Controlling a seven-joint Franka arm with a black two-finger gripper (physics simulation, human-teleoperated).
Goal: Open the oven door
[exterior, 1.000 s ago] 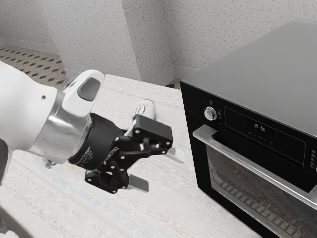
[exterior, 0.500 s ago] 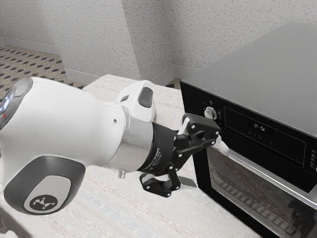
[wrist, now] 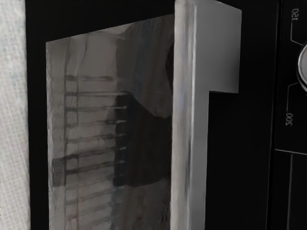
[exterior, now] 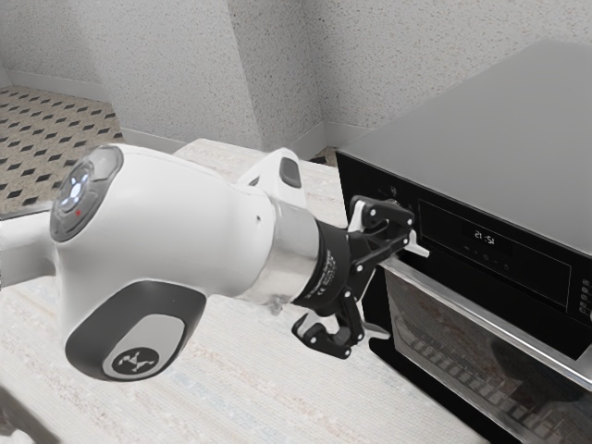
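The door (exterior: 449,338), shut below the panel (exterior: 509,254), will probably swing heavy and start stiff. With the gripper (exterior: 396,289) spread near the handle (wrist: 190,143), clamp that likely slick bar, sparing the glass (wrist: 96,143)

The oven top (exterior: 481,139) looks like smooth, matt grey metal, while the control panel (exterior: 532,268) is sleek, glossy black. The door handle (wrist: 200,52) is metal with a satin sheen, and the door window (wrist: 91,143) is shiny, reflective glass. The table (exterior: 231,379) has a fine, cloth-like weave, matt and slightly rough. The arm (exterior: 199,217) has a smooth white shell like plastic, with a polished metal collar (exterior: 294,242) behind the mostly dark, low-sheen end effector (exterior: 396,289). The wall (exterior: 166,65) is matt and speckled.
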